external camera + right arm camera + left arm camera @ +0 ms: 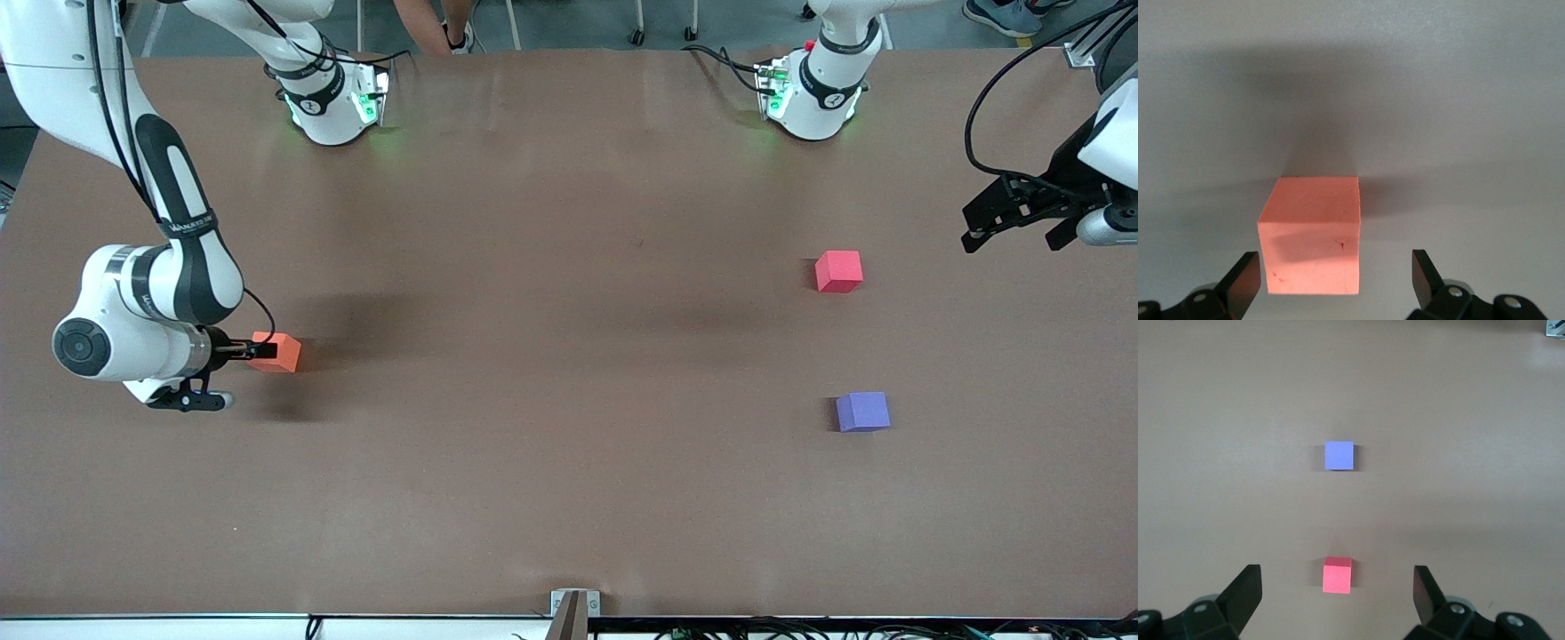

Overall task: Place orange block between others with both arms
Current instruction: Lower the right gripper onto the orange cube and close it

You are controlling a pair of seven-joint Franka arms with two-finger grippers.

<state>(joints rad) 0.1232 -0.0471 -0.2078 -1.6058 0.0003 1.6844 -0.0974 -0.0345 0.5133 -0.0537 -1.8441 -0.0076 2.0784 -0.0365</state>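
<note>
A: Orange block (277, 352) (frame's left-centre): on table (551, 373), right gripper (1337, 280) spread above it, not clamped.

B: Left gripper (1338, 597) spread, empty, frame's right edge above red cube (838, 271); purple cube (862, 412) lower.

Orange block (277, 352) well apart from the others (839, 271).

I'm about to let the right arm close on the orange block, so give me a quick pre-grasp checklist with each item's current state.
1. Right claw open: ok.
2. Orange block lined up between its fingers: not ok, it sits off-centre toward one finger.
3. Fingers low enough to grip the block's sides: not ok, still too high.
4. Left claw open, waiting above the table at the left arm's end: ok.
5. Gap between the pinkish-red cube and the purple-blue cube free: ok.
</note>
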